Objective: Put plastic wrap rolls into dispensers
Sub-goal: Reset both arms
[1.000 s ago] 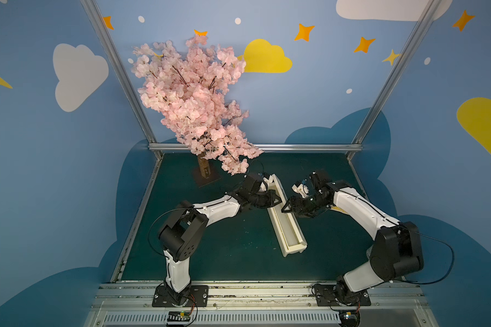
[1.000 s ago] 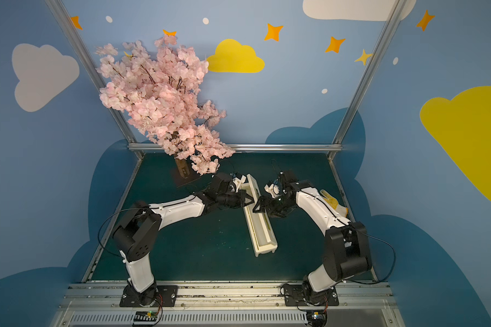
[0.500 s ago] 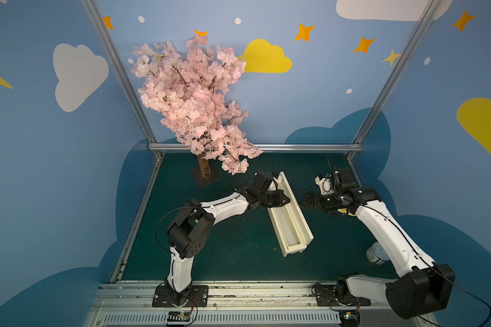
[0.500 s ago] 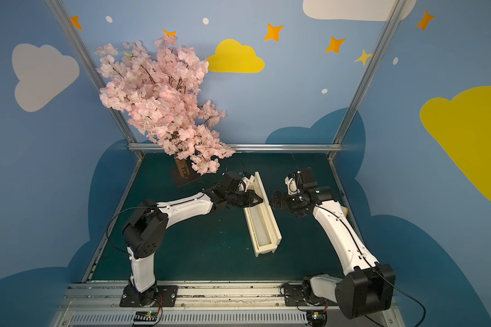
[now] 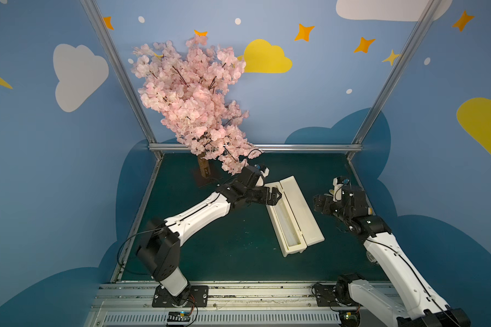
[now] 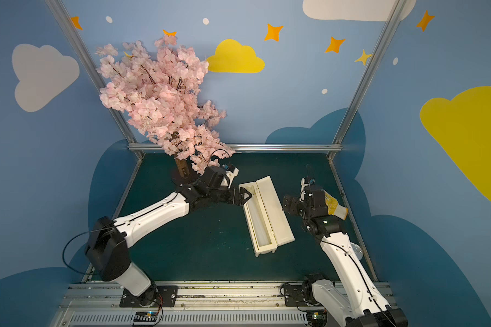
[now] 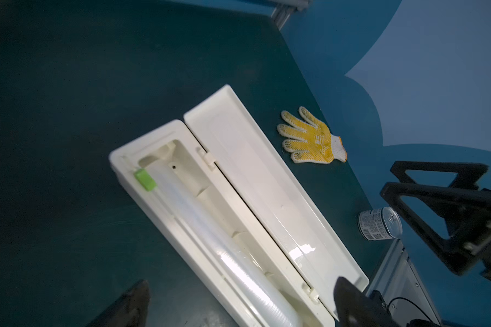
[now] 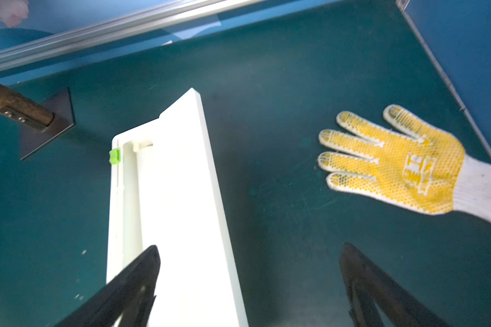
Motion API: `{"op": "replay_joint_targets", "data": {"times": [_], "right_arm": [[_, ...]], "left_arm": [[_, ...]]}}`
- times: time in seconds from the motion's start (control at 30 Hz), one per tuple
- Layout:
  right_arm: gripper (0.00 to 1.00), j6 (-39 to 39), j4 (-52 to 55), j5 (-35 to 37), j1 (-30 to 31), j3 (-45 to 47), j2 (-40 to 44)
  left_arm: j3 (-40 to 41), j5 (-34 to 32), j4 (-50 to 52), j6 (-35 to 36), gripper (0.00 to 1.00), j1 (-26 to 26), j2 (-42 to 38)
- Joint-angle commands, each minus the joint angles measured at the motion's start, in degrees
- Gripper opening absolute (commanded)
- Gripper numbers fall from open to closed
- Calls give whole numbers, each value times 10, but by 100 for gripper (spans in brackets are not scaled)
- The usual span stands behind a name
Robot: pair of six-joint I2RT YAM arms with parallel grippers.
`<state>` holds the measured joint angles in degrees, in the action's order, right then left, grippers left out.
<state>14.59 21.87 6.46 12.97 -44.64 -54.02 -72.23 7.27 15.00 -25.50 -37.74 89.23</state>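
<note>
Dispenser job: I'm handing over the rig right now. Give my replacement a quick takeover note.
Left gripper: open, empty, at the far end of the dispenser.
Right gripper: open, empty, beside the lid, not touching it.
Plastic wrap roll: lying lengthwise inside the dispenser.
Done: roll placed.
Left: probably close the lid, which lies flat open; roll-end seating unclear.

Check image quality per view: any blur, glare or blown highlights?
Right wrist view: reasonably sharp, dispenser blown out to flat white. Left wrist view: sharp, small glare patch on the open lid, dim at one corner. Both top views: sharp throughout.
</note>
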Motion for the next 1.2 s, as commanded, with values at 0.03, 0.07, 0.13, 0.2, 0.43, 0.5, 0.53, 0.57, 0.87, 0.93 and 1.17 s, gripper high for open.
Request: {"op": "replay_joint_targets", "data": {"times": [0.03,0.07,0.13,0.2,0.43,0.5,0.53,0.57,0.87,0.93,1.17], "right_arm": [[98,-62,-159,73,-15,47,-9],[98,-62,-186,81,-21,57,-12],[98,-77,-251,77,-30,97,-24],[98,-106,-315,84,-33,126,-46],[98,-119,-333,111,-61,133,-112],[98,-119,-368,99,-70,150,-121],[98,-125,-388,92,-75,161,-123],[98,-126,-410,84,-81,174,-125],[98,-106,-580,1,-128,235,-216],[98,-116,-653,-8,-123,246,-274],[97,-150,-574,-39,-111,185,-305]], "left_arm": [[84,-60,1,88,100,83,-91],[112,-79,-15,112,100,98,-119],[163,-101,-49,174,100,125,-163],[220,-122,-100,219,100,158,-199],[415,-98,-321,295,99,300,-242],[440,-104,-362,296,100,321,-206],[447,-107,-376,291,99,329,-183],[455,-107,-395,291,99,334,-163],[525,-128,-692,268,100,359,-3],[508,-134,-674,253,99,369,9],[499,-130,-636,245,100,377,-5]]}}
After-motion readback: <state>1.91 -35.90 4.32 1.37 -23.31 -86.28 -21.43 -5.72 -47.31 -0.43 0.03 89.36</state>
